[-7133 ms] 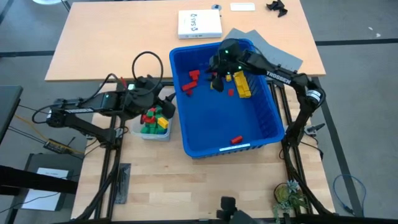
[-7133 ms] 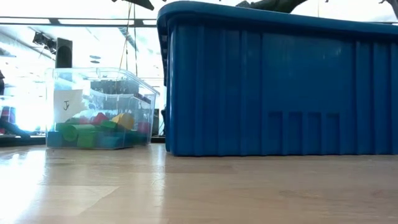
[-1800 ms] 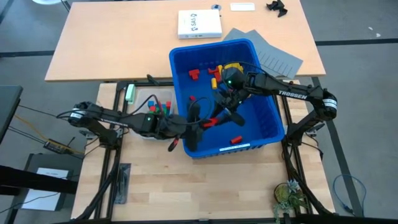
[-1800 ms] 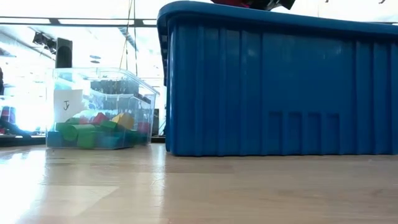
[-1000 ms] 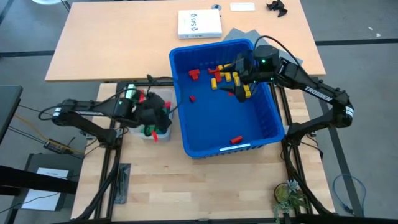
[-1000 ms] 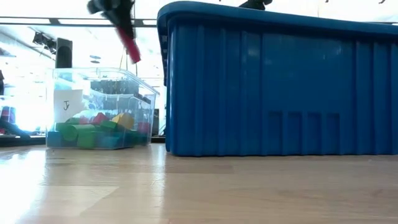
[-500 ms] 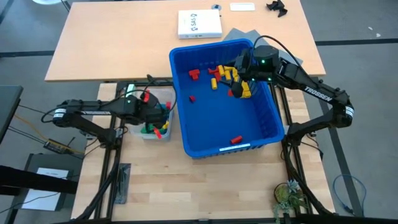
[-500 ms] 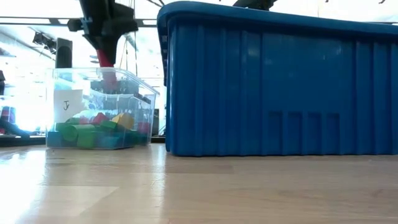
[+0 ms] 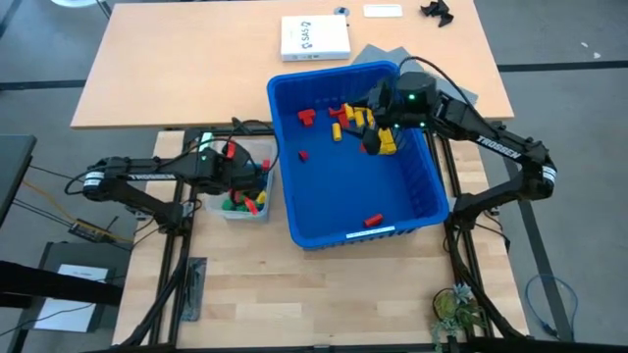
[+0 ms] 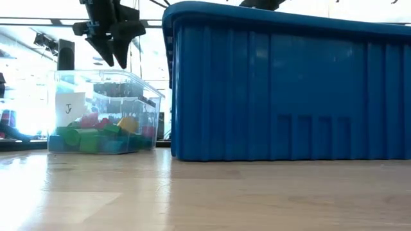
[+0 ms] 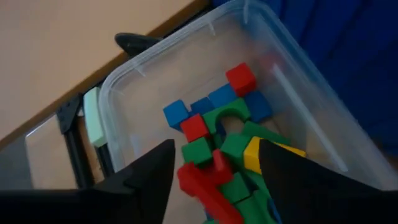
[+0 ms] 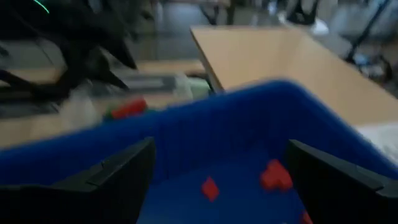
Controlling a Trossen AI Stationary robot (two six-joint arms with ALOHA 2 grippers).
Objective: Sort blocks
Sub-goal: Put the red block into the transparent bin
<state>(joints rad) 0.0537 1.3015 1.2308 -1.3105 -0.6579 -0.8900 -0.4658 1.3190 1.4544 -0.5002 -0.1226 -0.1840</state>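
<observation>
Left gripper (image 11: 214,163) hangs over the clear tub (image 9: 261,157), fingers spread, a long red block (image 11: 208,186) loose between them atop the sorted pile. Right gripper (image 9: 373,123), fingers wide and empty, hovers above the blue bin (image 9: 343,235) over yellow blocks (image 9: 385,139), likely picking next.

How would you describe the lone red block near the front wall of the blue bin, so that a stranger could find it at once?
Start from the large blue bin in the middle of the table, seen from above. Most blocks crowd its far end, under the right gripper. The red block lies alone on the floor near the opposite wall, with no other block beside it.
</observation>
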